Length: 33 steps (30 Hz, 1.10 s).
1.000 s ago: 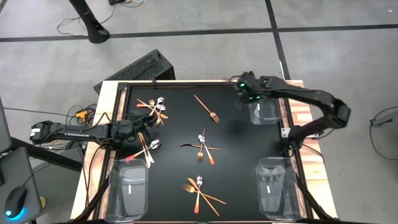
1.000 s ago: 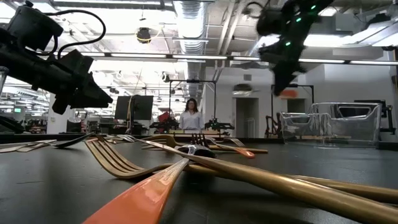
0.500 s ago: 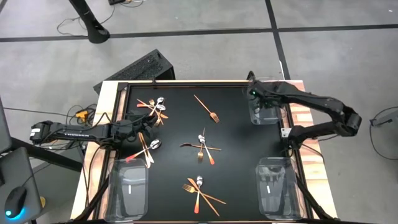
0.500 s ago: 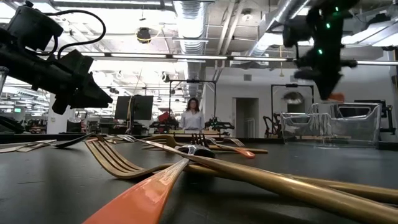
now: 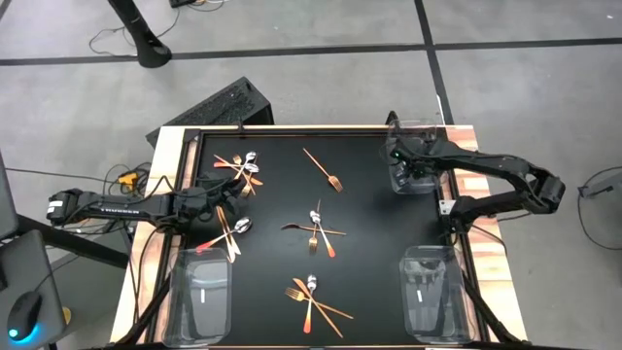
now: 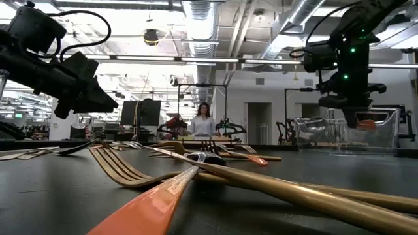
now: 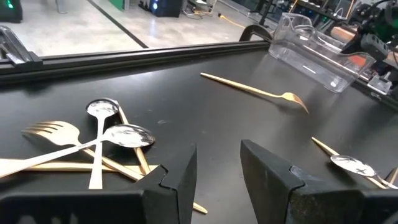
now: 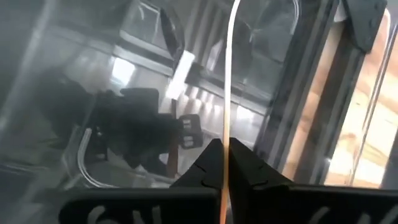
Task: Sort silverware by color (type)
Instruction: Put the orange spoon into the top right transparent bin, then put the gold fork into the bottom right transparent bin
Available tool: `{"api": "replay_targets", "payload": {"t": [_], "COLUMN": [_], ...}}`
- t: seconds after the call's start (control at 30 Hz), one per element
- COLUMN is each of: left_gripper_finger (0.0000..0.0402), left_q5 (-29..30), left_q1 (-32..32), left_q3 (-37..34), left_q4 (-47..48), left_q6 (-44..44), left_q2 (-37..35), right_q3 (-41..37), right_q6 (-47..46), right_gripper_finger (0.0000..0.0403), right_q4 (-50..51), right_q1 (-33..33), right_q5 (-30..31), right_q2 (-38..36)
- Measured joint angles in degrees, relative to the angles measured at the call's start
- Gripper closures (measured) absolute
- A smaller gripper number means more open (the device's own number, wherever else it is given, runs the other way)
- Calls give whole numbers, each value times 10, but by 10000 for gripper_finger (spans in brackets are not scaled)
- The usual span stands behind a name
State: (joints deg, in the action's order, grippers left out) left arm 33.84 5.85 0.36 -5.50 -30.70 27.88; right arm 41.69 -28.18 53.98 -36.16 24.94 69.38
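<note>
Left gripper (image 7: 217, 171), low over the black table top (image 5: 369, 224) on the left side, fingers parted with nothing between them. Ahead of its fingertips, just off to one side, lies a crossed cluster of copper-gold forks and shiny silver spoon bowls (image 7: 102, 134); one slender all-gold fork (image 7: 255, 92) lies alone farther out beyond the fingertips, long axis running across the line of the fingers rather than along it. In the high view further small piles of mixed gold and red-handled silverware (image 5: 316, 228) sit mid-table, nearer this arm than the other. Right gripper (image 8: 224, 163) is over the clear plastic bin (image 5: 413, 175) at the far right corner; a thin silver utensil with red-orange handle (image 8: 227, 68) runs straight out from between its fingertips, long axis in line with the fingers, the fingers pressed against it on both sides. Low view shows the orange end (image 6: 366, 123) at the fingertips, level with the bin wall. Judgement: the release turns on the piece hanging inside the bin's rim, which looks true.
</note>
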Motion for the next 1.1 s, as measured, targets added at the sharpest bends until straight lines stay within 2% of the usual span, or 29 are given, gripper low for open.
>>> {"api": "replay_targets", "payload": {"t": [0.63, 0.83, 1.1], "left_gripper_finger": [289, 289, 289], "left_q5": [11, 11, 11], "left_q1": [0, 0, 0], "left_q3": [0, 0, 0], "left_q4": [0, 0, 0], "left_q6": [4, 2, 0], "left_q2": [0, 0, 0], "right_q3": [0, 6, 73], "right_q6": [10, 17, 34], "right_gripper_finger": [218, 203, 203], "right_q4": [-15, -33, -37], "right_q1": [21, 44, 100], "right_q5": [5, 9, 71], "right_q2": [-1, -1, -12]}}
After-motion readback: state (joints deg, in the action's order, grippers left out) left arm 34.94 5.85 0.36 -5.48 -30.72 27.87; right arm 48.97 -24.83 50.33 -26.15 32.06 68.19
